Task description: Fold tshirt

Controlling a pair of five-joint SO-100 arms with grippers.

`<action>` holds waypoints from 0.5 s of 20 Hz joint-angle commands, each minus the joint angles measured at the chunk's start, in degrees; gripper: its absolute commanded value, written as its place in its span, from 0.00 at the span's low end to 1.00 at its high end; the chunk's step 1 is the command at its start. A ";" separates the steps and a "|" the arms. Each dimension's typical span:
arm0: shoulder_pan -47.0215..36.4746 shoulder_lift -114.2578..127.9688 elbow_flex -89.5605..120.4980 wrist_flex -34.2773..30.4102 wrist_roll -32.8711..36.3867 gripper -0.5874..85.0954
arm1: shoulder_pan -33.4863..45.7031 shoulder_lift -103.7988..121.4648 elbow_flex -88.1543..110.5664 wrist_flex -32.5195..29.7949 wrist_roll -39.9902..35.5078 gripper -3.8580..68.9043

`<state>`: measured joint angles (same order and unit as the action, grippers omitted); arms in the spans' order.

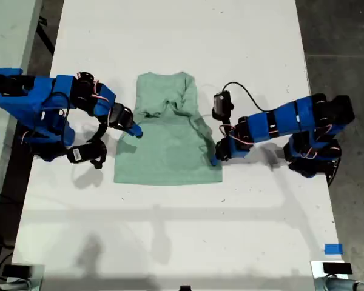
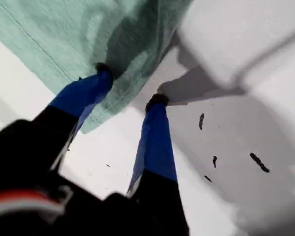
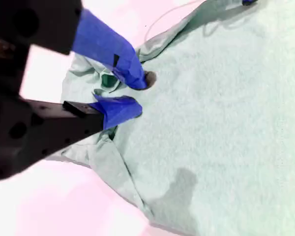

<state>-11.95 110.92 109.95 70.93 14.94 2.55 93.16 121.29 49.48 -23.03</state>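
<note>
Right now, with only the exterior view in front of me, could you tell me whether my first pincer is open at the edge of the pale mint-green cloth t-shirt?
Observer: Yes, your first pincer is open. One tip rests on the hem of the pale mint-green cloth t-shirt, and the other is on the bare white table beside it.
Operator: Thank you. And how does my second pincer stand?
Observer: Your second pincer also has its jaws parted, with the tips against a rumpled fold of the shirt. Nothing looks clamped.
</note>
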 commanded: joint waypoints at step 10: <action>0.09 0.09 -2.46 0.53 -0.53 0.07 | -2.29 4.48 -0.97 1.32 1.49 0.12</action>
<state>-11.95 110.57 109.95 71.10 14.94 1.23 93.25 121.29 48.08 -22.41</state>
